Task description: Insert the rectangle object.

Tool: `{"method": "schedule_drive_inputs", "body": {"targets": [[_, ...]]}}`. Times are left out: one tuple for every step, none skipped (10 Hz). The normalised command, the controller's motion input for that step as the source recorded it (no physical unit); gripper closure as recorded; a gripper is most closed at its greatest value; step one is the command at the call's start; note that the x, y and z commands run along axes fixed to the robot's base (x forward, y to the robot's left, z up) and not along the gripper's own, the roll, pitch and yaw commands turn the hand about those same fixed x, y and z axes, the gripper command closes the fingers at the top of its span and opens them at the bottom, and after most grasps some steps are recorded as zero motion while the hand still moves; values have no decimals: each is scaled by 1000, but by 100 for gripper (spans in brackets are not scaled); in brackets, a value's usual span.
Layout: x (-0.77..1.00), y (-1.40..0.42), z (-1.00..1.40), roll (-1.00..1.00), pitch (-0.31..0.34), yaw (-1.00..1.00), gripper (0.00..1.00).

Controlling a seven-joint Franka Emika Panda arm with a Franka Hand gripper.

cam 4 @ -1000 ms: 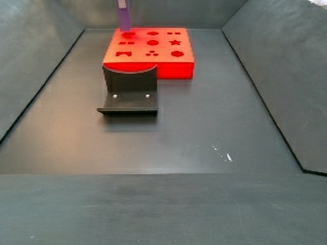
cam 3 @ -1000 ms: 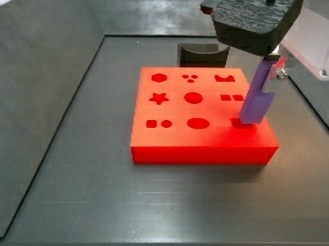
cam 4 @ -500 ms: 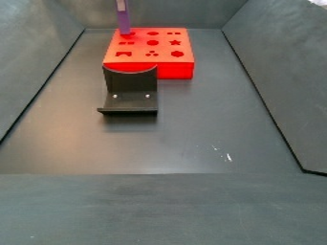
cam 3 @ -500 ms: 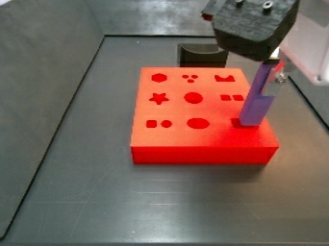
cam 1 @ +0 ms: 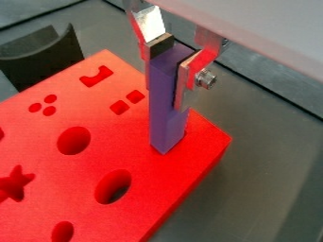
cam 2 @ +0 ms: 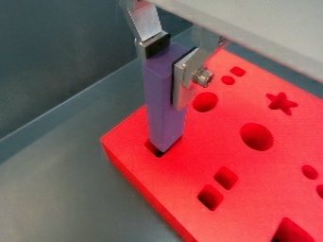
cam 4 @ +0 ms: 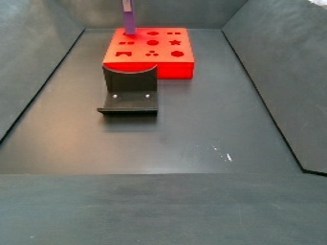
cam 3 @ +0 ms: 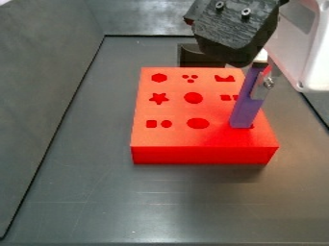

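Observation:
The purple bar [cam 1: 167, 104] stands upright with its lower end at the top of a hole near a corner of the red block [cam 1: 89, 151]. It shows in both wrist views [cam 2: 161, 104] and both side views [cam 3: 244, 106] [cam 4: 130, 19]. My gripper [cam 1: 173, 59] is shut on the bar's upper part, one silver finger [cam 1: 195, 72] on each side. In a side view the gripper [cam 3: 260, 77] is above the block's right edge [cam 3: 264, 144]. The block [cam 2: 252, 180] has several shaped holes.
The dark fixture [cam 4: 128, 96] stands on the floor in front of the red block [cam 4: 179, 62]. A dark grey curved piece [cam 3: 195, 48] lies behind the block, also in a wrist view [cam 1: 36, 52]. Grey walls [cam 3: 52, 77] enclose the floor.
The gripper and the purple bar have shifted a little to the left along the block's edge and the bar is slightly lower, but still on top of the block.

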Motion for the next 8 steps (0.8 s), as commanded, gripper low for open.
{"method": "schedule_drive_inputs", "body": {"targets": [[100, -46, -174, 26, 29, 0, 100], [0, 0, -254, 57, 26, 0, 100], [169, 0, -209, 53, 71, -6, 100], [263, 0, -177, 39, 83, -43, 100], [383, 0, -183, 61, 113, -60, 100], [426, 0, -129, 106, 130, -146, 100], [203, 0, -203, 131, 116, -103, 100], [154, 0, -377, 173, 139, -114, 100]]}}
